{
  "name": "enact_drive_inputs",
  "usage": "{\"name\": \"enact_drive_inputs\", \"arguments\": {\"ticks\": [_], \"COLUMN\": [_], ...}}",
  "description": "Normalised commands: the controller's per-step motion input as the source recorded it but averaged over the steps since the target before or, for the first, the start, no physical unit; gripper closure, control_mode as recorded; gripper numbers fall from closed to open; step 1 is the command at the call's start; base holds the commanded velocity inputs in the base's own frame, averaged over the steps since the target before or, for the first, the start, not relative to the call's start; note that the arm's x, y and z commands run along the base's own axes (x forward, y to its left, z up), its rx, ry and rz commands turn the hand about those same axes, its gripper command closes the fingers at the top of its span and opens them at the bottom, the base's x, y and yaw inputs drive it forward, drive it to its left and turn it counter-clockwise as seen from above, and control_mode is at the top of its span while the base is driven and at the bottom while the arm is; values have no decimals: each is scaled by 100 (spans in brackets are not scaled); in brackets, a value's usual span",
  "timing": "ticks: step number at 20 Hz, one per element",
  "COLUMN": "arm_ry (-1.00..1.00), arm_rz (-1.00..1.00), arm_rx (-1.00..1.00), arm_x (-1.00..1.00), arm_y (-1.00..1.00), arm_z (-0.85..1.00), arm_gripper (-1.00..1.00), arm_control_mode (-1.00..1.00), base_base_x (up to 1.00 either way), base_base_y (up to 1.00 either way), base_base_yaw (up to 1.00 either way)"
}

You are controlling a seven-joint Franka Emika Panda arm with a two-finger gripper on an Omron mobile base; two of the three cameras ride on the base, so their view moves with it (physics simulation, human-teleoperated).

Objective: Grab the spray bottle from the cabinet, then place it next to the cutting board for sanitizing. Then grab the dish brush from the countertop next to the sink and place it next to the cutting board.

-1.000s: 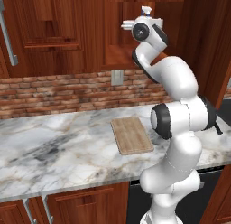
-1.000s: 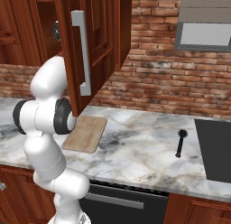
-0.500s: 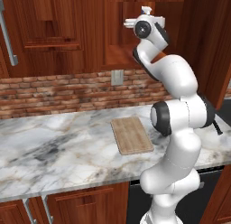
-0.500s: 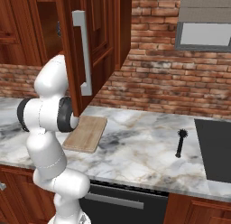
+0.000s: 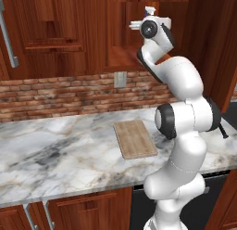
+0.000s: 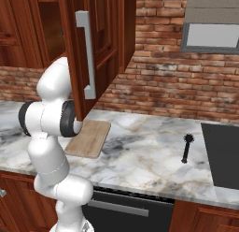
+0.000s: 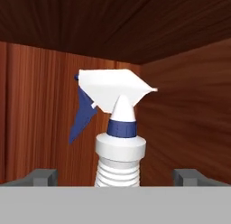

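In the hand view we see the spray bottle [image 7: 118, 142] upright at frame centre inside the cabinet [image 7: 180, 114], standing between our claw's [image 7: 116, 177] wide-open fingers [image 7: 41, 177], apparently untouched.

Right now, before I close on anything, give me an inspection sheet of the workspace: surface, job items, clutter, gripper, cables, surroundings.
Surface: marble countertop, bare apart from the job's items.
Spray bottle: upright inside the cabinet recess, neck between the fingertips, not gripped.
Cutting board: flat on the countertop, beside the arm.
Dish brush: lying on the countertop, left of a dark inset, well right of the board.
Clutter: nothing seen.
Gripper: open, raised into the cabinet, a fingertip on each side of the bottle.
Cables: nothing seen.
Surroundings: brick backsplash, open cabinet door with metal handle, wall outlet.
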Motion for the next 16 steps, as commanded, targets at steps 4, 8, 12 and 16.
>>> {"name": "enact_drive_inputs", "arguments": {"ticks": [4,8,12,16], "arm_ry": [7,3,5,8], "arm_rz": [0,0,0,0], "arm_rx": [0,0,0,0], "arm_x": [4,9,12,10], "arm_y": [0,0,0,0], "arm_z": [-3,0,0,0], "arm_gripper": [-100,-100,100,100], "arm_control_mode": [-100,-100,-100,-100], "base_base_x": [0,0,0,0], "base_base_y": [0,0,0,0], "base_base_yaw": [0,0,0,0]}}
